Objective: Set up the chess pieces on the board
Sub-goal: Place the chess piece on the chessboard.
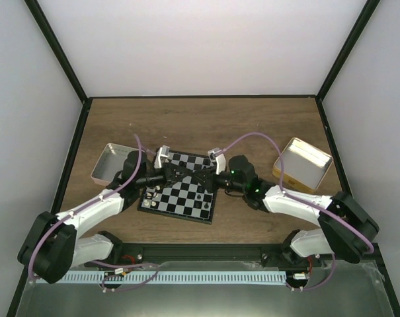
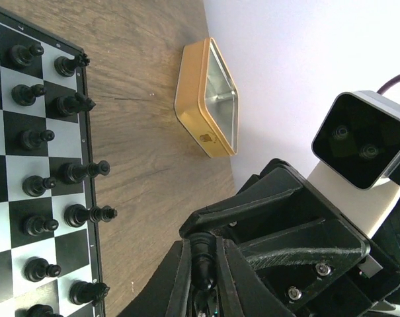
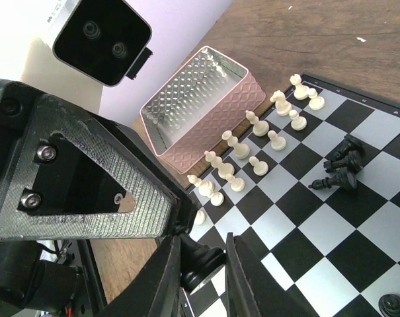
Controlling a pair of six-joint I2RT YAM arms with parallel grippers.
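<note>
The board (image 1: 180,195) lies mid-table. My left gripper (image 1: 165,176) and right gripper (image 1: 206,177) meet tip to tip above its far half. In the left wrist view my left gripper (image 2: 203,247) is shut on a black chess piece (image 2: 203,264). In the right wrist view my right gripper (image 3: 201,254) is shut on the base of a black piece (image 3: 205,263); it looks like the same piece. Black pieces (image 2: 54,139) stand in two rows along one board edge. White pieces (image 3: 252,142) stand in two rows along the other. Three black pieces (image 3: 338,168) lie tipped mid-board.
A pinkish tin (image 1: 110,164) stands left of the board, seen also in the right wrist view (image 3: 200,99). A yellow-tan tin (image 1: 304,165) stands to the right, seen also in the left wrist view (image 2: 209,99). Both arms reach over the board.
</note>
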